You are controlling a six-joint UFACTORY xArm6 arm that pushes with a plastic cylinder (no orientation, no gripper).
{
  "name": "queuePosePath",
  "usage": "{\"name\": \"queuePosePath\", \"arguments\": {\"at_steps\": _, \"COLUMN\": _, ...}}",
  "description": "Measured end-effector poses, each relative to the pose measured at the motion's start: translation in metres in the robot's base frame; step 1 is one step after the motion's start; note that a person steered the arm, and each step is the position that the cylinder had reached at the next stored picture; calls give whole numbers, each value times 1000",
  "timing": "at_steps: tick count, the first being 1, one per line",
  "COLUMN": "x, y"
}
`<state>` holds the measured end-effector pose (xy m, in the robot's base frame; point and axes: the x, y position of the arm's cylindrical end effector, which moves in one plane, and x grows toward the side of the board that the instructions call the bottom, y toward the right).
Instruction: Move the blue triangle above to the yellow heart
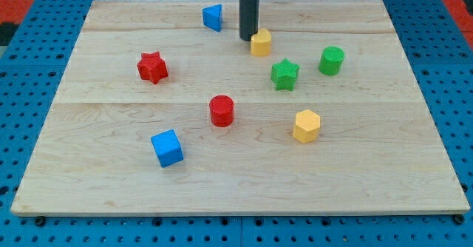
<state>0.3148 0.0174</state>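
No jaws on this rig, so nothing to report as spread or pinching; just my tip (248, 39), planted near the counter's (111, 180) top edge, touching or just beside the yellow heart's (261, 43) left side. Blue triangle (213, 17) close to the top edge, left of the tip, slightly apart. Likely step: lining up for the push, triangle not yet placed. Next move probably needs going round to the triangle's left, then shoving it rightward along the top edge, without knocking the heart.

Elsewhere: red star (152, 67), red cylinder (222, 111), blue cube (167, 148), green star (284, 74), green cylinder (331, 60), yellow hexagon (306, 126).

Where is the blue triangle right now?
The blue triangle sits near the view's top edge, left of my tip and the yellow heart, apart from both.
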Motion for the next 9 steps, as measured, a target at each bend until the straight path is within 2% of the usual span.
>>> {"name": "queuePosePath", "arguments": {"at_steps": 1, "x": 22, "y": -40}}
{"name": "queuePosePath", "arguments": {"at_steps": 2, "x": 22, "y": -131}}
{"name": "queuePosePath", "arguments": {"at_steps": 4, "x": -40, "y": -130}}
{"name": "queuePosePath", "arguments": {"at_steps": 5, "x": -59, "y": -108}}
{"name": "queuePosePath", "arguments": {"at_steps": 6, "x": -59, "y": -52}}
{"name": "queuePosePath", "arguments": {"at_steps": 8, "x": -69, "y": -85}}
{"name": "queuePosePath", "arguments": {"at_steps": 9, "x": -91, "y": -95}}
